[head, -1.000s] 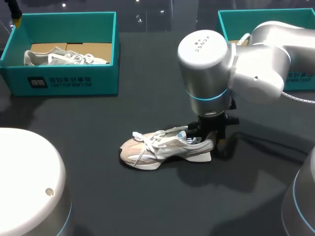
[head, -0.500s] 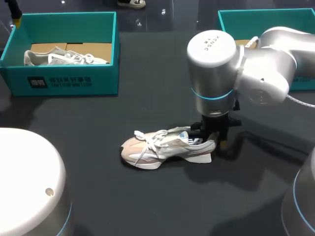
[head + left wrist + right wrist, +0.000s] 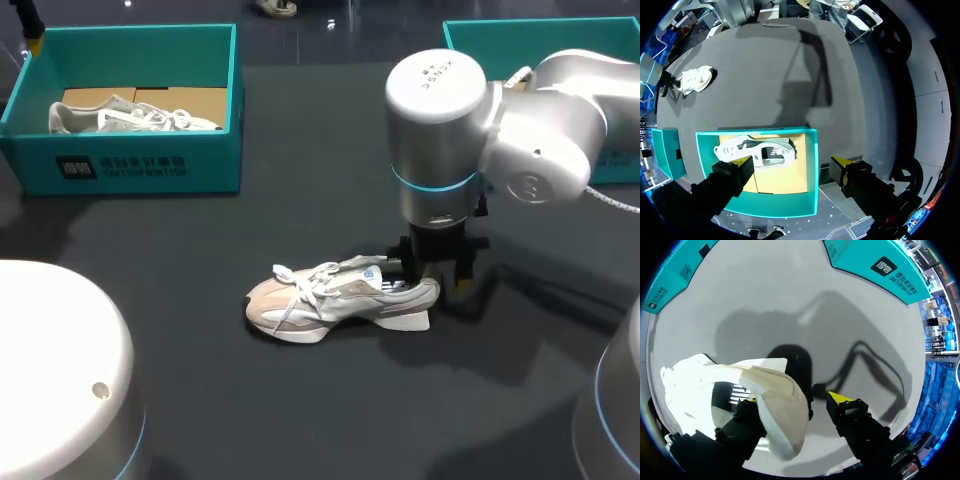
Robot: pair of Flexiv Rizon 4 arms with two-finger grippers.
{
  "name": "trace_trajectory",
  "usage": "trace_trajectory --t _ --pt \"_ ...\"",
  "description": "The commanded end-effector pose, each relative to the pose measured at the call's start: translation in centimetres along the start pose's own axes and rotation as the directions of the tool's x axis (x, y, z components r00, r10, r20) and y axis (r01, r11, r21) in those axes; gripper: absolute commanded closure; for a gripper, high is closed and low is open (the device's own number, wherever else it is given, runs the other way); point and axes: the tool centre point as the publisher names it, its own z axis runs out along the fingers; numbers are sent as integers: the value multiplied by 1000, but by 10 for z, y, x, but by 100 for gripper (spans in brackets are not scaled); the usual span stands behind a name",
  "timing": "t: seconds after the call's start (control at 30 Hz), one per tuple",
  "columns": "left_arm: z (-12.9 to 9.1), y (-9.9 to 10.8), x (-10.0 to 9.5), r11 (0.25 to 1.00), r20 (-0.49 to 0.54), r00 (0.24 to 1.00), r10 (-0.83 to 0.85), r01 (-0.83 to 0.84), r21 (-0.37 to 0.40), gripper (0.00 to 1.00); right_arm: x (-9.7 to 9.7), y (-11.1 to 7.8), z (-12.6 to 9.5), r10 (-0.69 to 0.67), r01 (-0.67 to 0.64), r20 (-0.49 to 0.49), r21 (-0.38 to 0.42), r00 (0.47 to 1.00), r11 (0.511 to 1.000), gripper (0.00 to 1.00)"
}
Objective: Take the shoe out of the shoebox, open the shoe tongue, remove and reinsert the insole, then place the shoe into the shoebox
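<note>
head view: the shoe (image 3: 340,300) lies on its sole on the table (image 3: 300,420), toe to 9 o'clock, heel to 3 o'clock. the right gripper (image 3: 437,277) hangs straight down at the heel. a second shoe (image 3: 130,115) sits in the box (image 3: 140,165) at 10 o'clock.

left wrist view: the left gripper (image 3: 792,162) holds nothing, its fingers wide above that box.

right wrist view: the right gripper's fingers straddle the heel rim, one inside the shoe's mouth, the other outside with a gap showing, as they open and let go of it.

the shoe looks ready for the tongue step. i'd let go of the heel rim, move the right gripper away, and keep the sole flat. that leaves it free while the left arm comes over to the laces at 9 o'clock.
</note>
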Motion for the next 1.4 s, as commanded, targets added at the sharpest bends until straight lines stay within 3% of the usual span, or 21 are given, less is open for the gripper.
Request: trace_trajectory --t 0.03,0.33,0.5,0.57,0.6,1.0,1.1,1.2,1.23,1.27,1.4 --pt "-1 -1 0 1000 -2 1000 1 -1 -1 0 -6 -2 -10 -7 7 -34 -11 999 1000 0" --pt "-1 -1 0 1000 -2 1000 1 -1 -1 0 -11 -4 -37 -70 66 -106 -44 992 997 0" --pt "-1 -1 0 1000 -2 1000 1 -1 -1 0 -20 -6 -57 -184 152 -307 -126 934 980 0" --pt "-1 -1 0 1000 -2 1000 1 -1 -1 0 -24 -7 -67 -279 231 -413 -163 867 959 0" --pt "-1 -1 0 1000 -2 1000 1 -1 -1 0 -24 -8 -73 -294 261 -362 -138 885 955 0" --pt "-1 -1 0 1000 -2 1000 1 -1 -1 0 -24 -8 -73 -294 261 -362 -138 885 955 0" --pt "-1 -1 0 1000 -2 1000 1 -1 -1 0 -47 -18 -86 -465 278 -484 -409 741 869 0" --pt "-1 -1 0 1000 -2 1000 1 -1 -1 0 -70 -23 -92 -603 285 -490 -577 630 766 0" --pt "-1 -1 0 1000 -2 1000 1 -1 -1 0 -75 -24 -91 -672 305 -500 -628 547 716 0" --pt "-1 -1 0 1000 -2 1000 1 -1 -1 0 -80 -24 -88 -688 326 -505 -627 521 707 0" --pt "-1 -1 0 1000 -2 1000 1 -1 -1 0 -80 -24 -88 -688 326 -505 -627 521 707 0"
